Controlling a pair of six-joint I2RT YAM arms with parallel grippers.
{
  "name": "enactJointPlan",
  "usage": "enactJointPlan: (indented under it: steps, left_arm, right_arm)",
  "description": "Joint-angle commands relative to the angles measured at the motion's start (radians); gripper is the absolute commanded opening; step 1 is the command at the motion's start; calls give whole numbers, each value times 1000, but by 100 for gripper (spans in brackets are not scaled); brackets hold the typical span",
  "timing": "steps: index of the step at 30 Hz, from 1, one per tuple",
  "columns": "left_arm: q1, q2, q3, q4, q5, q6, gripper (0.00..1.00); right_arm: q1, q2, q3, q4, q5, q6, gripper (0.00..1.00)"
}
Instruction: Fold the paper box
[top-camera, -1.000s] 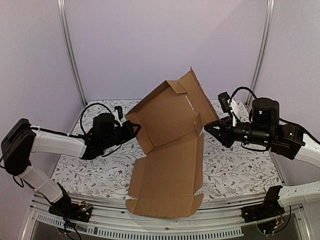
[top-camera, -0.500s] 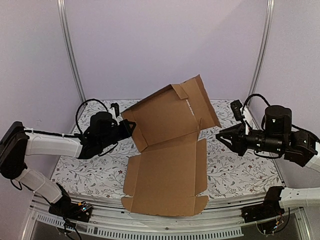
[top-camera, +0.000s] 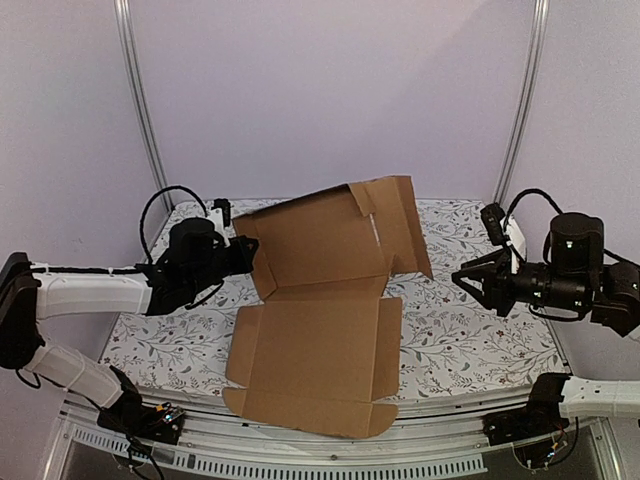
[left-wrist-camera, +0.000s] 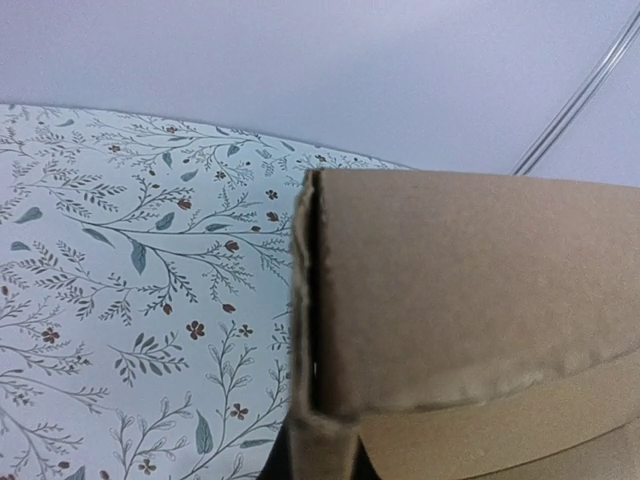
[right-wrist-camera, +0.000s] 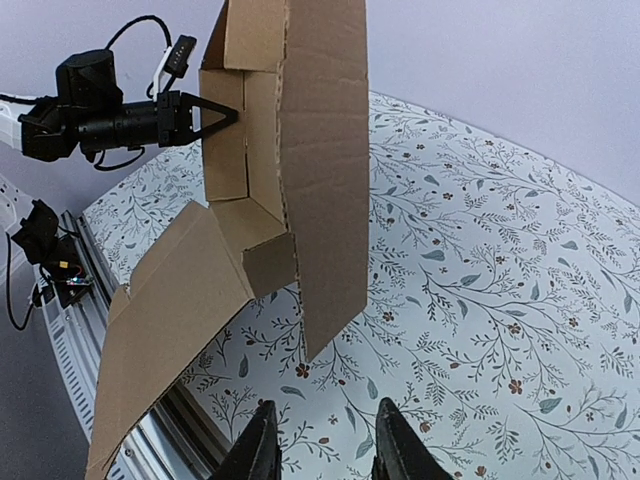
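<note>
Floral-print table (top-camera: 470, 350) under lilac walls. Nearest, at lower centre of the top view, found the paper box (top-camera: 310, 350) partly formed, lid panel hanging at a slope and reaching to the near edge. Further back, at centre left, saw the left gripper (top-camera: 243, 255) apparently pinched shut on the side flap of the raised rear panel, holding it at a tilt. At centre right, found the right gripper (top-camera: 468, 282) partly open, empty, well apart from the cardboard. Judged as early: raising walls. Next, probably called for bringing the right claw to the opposite flap and folding it inward along its crease.
</note>
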Motion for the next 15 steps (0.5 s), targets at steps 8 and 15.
enactJointPlan:
  steps: [8, 15]
  left_arm:
    - [72, -20, 1, 7, 146, 60, 0]
    - [90, -38, -9, 16, 230, 95, 0]
  right_arm:
    - [-23, 145, 173, -39, -20, -59, 45]
    - [-104, 255, 210, 30, -251, -41, 54]
